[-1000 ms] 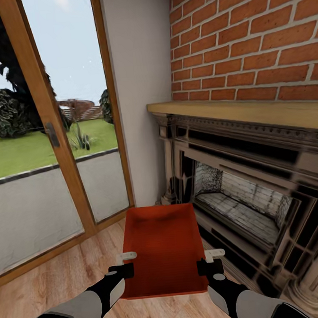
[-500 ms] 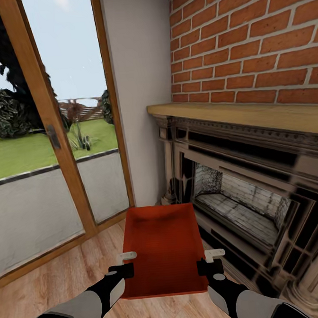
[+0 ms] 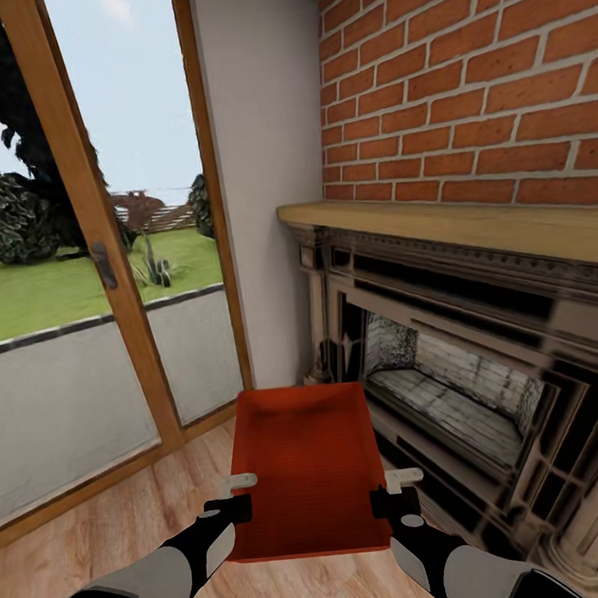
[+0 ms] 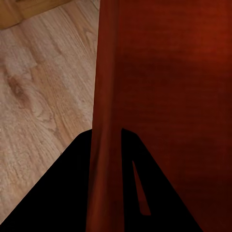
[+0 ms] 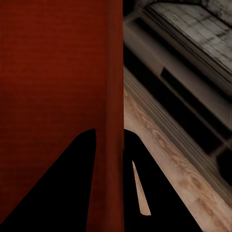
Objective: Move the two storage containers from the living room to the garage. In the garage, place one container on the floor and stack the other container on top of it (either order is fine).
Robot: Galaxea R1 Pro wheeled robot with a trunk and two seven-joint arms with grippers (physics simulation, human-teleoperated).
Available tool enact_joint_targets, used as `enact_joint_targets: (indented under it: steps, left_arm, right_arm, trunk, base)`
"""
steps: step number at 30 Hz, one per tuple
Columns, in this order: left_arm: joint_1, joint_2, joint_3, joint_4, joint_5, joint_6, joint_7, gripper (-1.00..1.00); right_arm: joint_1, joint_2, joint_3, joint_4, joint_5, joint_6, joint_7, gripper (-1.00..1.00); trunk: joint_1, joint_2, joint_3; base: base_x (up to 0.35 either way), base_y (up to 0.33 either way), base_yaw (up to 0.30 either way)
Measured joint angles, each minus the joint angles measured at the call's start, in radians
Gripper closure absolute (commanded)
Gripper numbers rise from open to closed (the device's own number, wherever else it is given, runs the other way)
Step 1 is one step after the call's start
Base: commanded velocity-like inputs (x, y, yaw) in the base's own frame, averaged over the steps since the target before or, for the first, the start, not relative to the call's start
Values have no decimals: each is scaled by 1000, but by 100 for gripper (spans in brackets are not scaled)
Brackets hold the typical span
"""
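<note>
An orange-red storage container [image 3: 309,463] is held level above the wood plank floor [image 3: 110,535], open top upward and long axis pointing away from the robot toward the fireplace [image 3: 448,387], its side walls clamped by the left gripper [image 3: 233,509] and right gripper [image 3: 392,501].

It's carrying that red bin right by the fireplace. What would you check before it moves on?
1. Left hand clamped on the storage container wall: ok, the wall sits between its fingers in the left wrist view.
2. Right hand clamped on the opposite wall: ok.
3. Container held level: ok, it looks even.
4. Container empty: ok, nothing shows inside.
5. Room beside the fireplace: cannot tell, it stands close on the right.
6. Second container located: cannot tell.
</note>
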Motion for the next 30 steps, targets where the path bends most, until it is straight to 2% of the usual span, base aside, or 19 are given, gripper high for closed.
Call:
enact_joint_targets:
  steps: [2,30]
  left_arm:
    - [0,0,0,0,0,0,0,100]
    - [0,0,0,-2,0,3,0,100]
  right_arm:
    - [0,0,0,0,0,0,0,100]
    - [0,0,-2,-1,2,2,-1,100]
  trunk:
    - [-8,14,9]
    - [-8,14,53]
  base:
    - [0,0,0]
    - [0,0,0]
